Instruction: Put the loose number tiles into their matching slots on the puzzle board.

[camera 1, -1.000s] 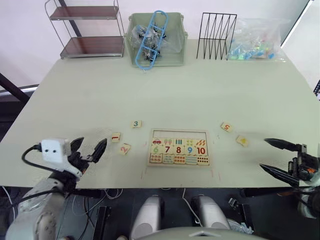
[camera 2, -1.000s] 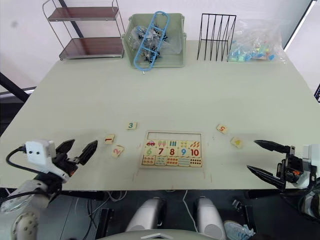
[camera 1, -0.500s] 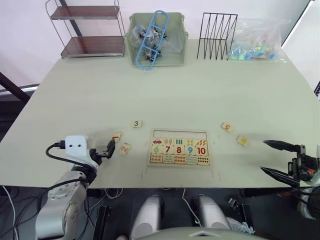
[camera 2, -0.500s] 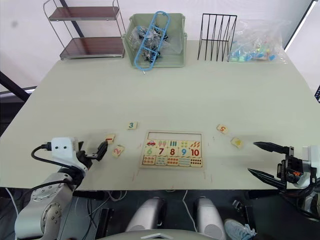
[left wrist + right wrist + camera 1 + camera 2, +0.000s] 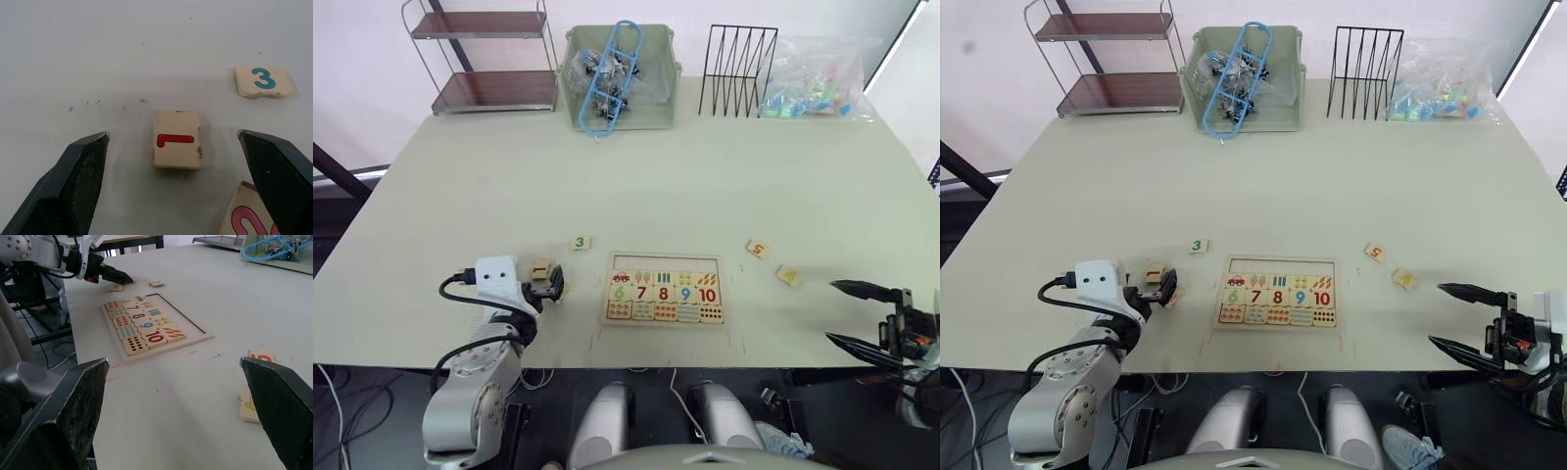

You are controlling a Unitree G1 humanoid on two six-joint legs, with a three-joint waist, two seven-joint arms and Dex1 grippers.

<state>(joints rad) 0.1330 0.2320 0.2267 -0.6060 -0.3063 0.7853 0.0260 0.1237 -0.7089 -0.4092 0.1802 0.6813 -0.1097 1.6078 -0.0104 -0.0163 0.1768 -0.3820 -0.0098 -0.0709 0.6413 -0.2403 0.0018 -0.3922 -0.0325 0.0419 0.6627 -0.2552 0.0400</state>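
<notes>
Now left gripper (image 5: pixel 177 161) spread wide around tile 1 (image 5: pixel 176 139) near table (image 5: pixel 705 186) front edge — right gripper (image 5: pixel 864 315) wide too.

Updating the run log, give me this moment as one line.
left end effector: open, straddling 1 tile | right end effector: open, idle near table edge | tiles 2, 3, 5 loose | top slots empty

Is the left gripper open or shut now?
Open: the left gripper has its two fingers spread wide either side of tile 1, touching nothing.
</notes>
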